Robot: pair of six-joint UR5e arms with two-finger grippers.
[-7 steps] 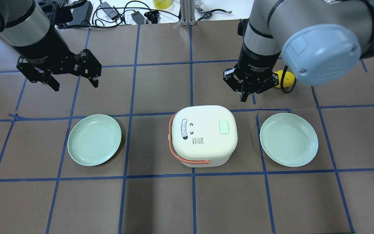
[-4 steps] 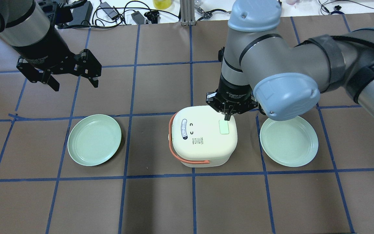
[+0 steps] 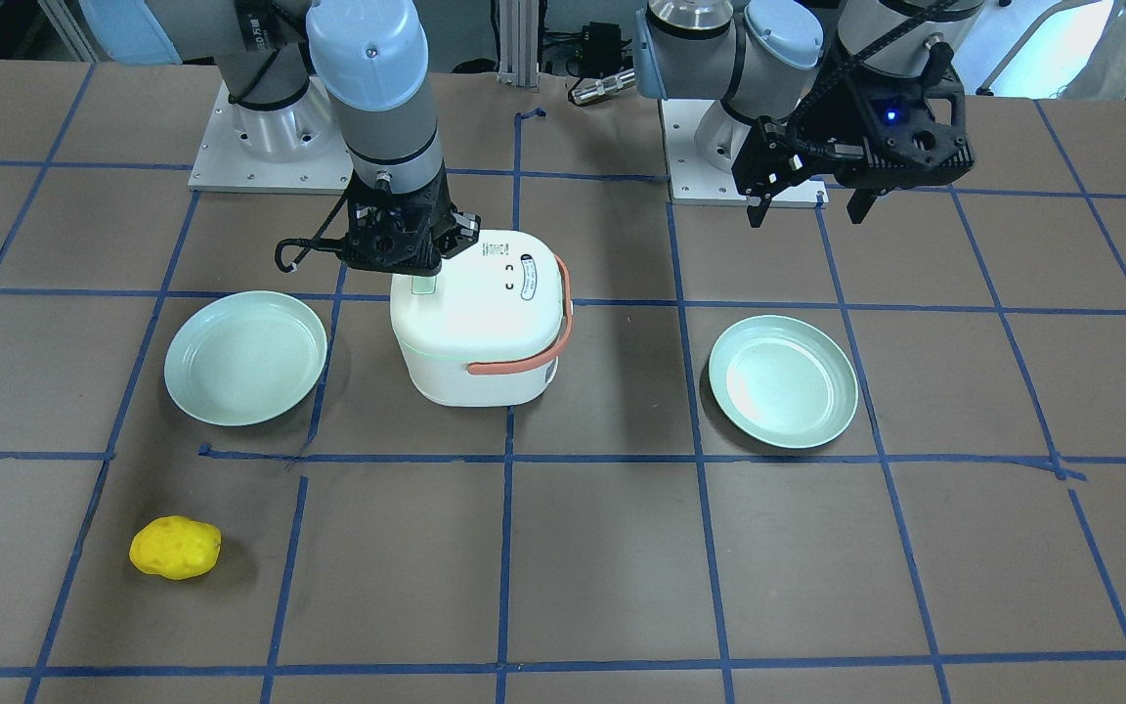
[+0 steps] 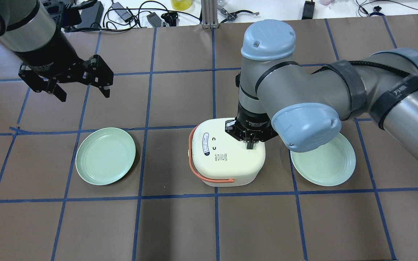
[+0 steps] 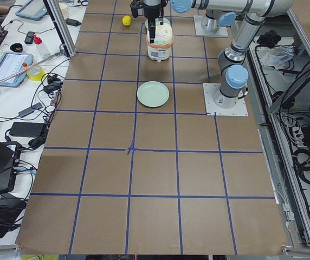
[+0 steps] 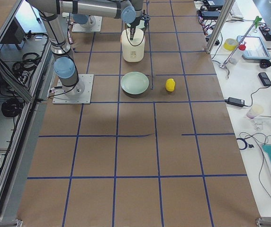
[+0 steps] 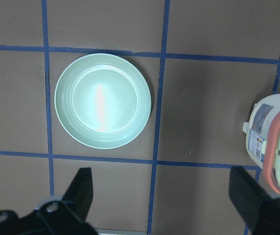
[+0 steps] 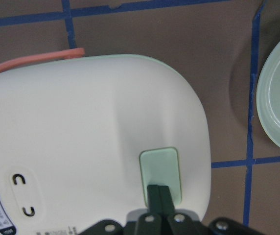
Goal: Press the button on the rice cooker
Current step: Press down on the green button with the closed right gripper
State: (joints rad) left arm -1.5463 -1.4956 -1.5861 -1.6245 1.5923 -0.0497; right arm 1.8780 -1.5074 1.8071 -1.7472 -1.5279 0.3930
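Nearest the robot, the brown paper-covered desk is crossed by blue tape lines. Past that, three things stand in a row across the desk. A pale green plate lies on the robot's left and a second pale green plate on its right. The white rice cooker sits upright between them, apart from both, with its lid shut. Its orange handle is folded down around its left and near sides. The rice cooker button, a pale green rounded rectangle, is on the right part of the lid. The right pincer points straight down over it with its fingers pressed together. The tips sit on one end of the button and appear to touch it. Part of the right arm hangs over the right plate's edge. Farther out on the robot's left, the left pincer hangs above bare desk with its fingers spread wide and nothing between them. It is well apart from the cooker. Beyond the right plate, toward the far side, a yellow lumpy object lies alone on the desk. Black cables lie at the far edge.
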